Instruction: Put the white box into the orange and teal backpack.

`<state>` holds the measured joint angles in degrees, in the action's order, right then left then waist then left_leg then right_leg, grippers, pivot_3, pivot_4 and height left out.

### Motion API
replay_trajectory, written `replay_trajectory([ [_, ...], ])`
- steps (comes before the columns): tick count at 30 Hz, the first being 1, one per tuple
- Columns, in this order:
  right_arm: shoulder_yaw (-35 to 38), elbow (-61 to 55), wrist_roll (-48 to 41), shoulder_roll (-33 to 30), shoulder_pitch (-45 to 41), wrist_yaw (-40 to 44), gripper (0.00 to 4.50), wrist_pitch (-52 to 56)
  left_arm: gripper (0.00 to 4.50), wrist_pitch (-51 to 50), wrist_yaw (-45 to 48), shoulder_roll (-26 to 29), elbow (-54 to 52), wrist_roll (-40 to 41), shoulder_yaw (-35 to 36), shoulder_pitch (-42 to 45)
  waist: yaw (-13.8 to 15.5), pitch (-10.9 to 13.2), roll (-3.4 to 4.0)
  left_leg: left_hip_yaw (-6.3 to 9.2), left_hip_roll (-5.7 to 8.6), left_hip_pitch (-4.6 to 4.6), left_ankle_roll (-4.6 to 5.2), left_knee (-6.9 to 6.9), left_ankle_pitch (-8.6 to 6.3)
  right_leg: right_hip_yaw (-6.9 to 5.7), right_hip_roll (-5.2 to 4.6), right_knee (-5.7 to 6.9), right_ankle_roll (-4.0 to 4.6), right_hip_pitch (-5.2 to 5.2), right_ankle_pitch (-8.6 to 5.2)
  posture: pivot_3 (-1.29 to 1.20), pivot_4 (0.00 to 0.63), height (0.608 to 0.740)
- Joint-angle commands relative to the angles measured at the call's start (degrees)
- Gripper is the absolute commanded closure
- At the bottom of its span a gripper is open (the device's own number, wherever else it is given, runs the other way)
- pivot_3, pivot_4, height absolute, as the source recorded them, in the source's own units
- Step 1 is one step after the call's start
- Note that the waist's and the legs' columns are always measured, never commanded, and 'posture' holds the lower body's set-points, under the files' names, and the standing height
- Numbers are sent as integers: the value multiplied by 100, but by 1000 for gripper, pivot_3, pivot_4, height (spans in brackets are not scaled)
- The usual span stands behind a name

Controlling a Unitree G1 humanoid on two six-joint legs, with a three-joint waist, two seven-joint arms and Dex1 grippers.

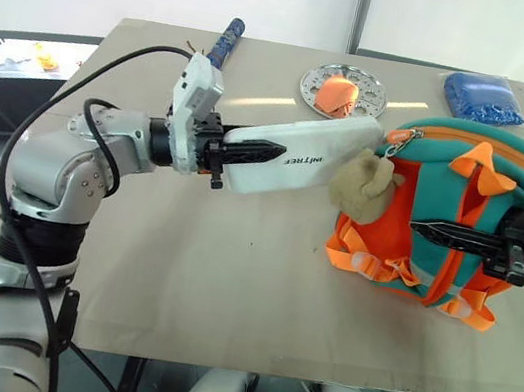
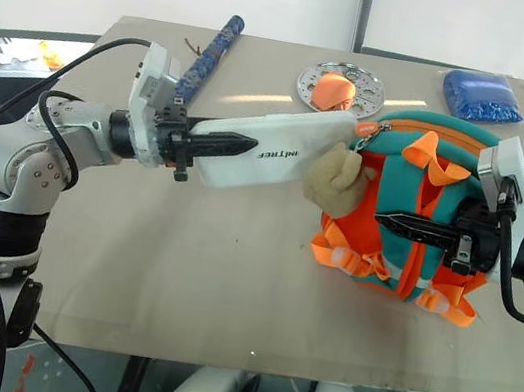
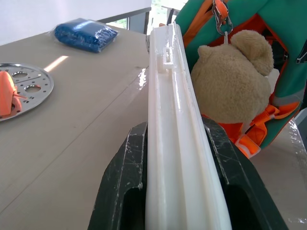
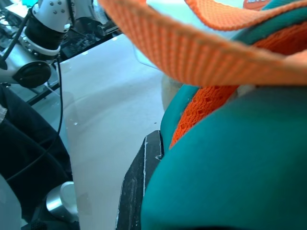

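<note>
While the right gripper (image 2: pixel 409 224) seemingly pinches the orange and teal backpack (image 2: pixel 444 203) steady, the left gripper's (image 1: pixel 249 153) fingers (image 3: pixel 122 187) clamp the white box (image 1: pixel 300 152), aimed at the backpack's zipper.

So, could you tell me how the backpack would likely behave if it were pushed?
The orange and teal backpack looks soft and rounded, so it would probably dent and slide rather than tip. Its plush charm hangs loose and would likely swing.
</note>
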<state>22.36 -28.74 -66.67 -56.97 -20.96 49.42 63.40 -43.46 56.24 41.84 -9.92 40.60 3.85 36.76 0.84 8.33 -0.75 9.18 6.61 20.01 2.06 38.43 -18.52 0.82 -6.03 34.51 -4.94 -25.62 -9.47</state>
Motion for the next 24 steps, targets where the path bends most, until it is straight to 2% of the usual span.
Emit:
replay_trajectory([
  [1,270,-192,-227,-106,8,-22,4457,-157,3766,325,61,-61,90,-75,135,249,5,0,0,0,0,0,0,0,0,0,0,0,0,0,0,0,150,731],
  [11,331,-218,-334,-252,133,-53,4457,-265,3766,560,667,-45,195,42,123,365,-1,1,-1,0,0,0,0,0,0,-1,0,-1,0,0,0,0,150,731],
  [17,332,-247,-401,-305,157,-15,4457,-323,3766,710,1280,-77,-179,-79,-355,58,5,1,-1,0,0,0,0,1,0,0,0,-1,0,0,0,0,150,731],
  [24,401,-274,-478,-370,186,-120,4457,-332,3766,1118,1645,-330,-171,-360,-899,164,1,1,-1,-2,0,0,0,1,0,0,0,0,0,1,0,0,150,731],
])
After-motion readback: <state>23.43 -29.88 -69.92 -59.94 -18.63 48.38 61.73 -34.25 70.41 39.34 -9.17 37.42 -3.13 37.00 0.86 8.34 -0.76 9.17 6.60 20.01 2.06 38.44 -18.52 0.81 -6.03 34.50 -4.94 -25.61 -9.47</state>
